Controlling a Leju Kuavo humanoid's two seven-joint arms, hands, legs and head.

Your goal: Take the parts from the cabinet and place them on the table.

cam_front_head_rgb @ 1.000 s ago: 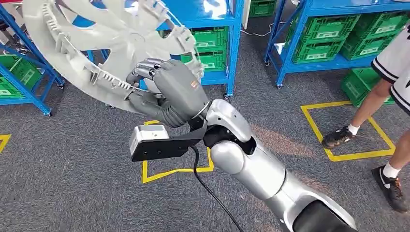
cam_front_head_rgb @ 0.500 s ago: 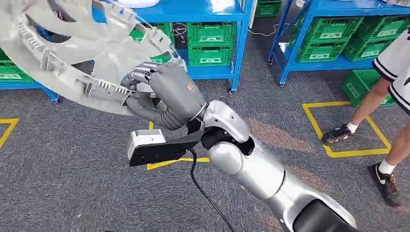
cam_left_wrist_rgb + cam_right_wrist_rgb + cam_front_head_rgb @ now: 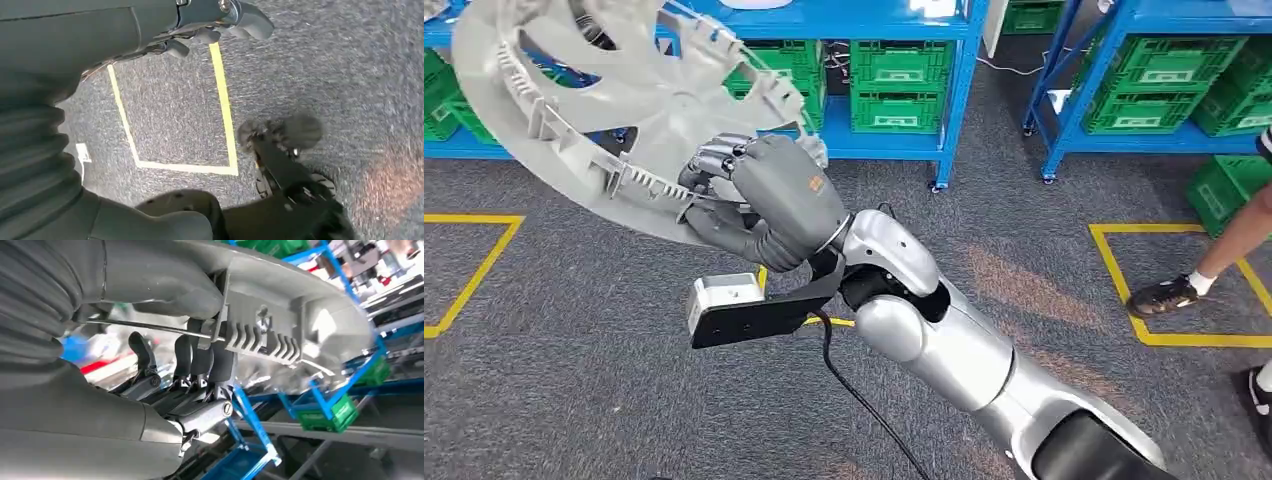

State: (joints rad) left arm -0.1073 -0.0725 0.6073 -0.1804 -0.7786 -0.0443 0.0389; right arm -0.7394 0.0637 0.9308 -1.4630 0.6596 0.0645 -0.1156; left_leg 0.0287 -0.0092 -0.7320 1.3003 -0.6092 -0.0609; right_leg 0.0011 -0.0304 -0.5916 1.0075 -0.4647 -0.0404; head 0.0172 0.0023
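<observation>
Swung leftward – right hand gripping wheel cover, raised

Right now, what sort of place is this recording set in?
Probably a parts warehouse or factory stockroom: blue steel racks hold green plastic crates, yellow tape squares mark the grey carpet, and the right hand grips a grey wheel cover.

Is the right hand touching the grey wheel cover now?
Touching. In the head view the right hand grips the rim of the wheel cover; the right wrist view shows its fingers curled against the ribbed rim.
</observation>
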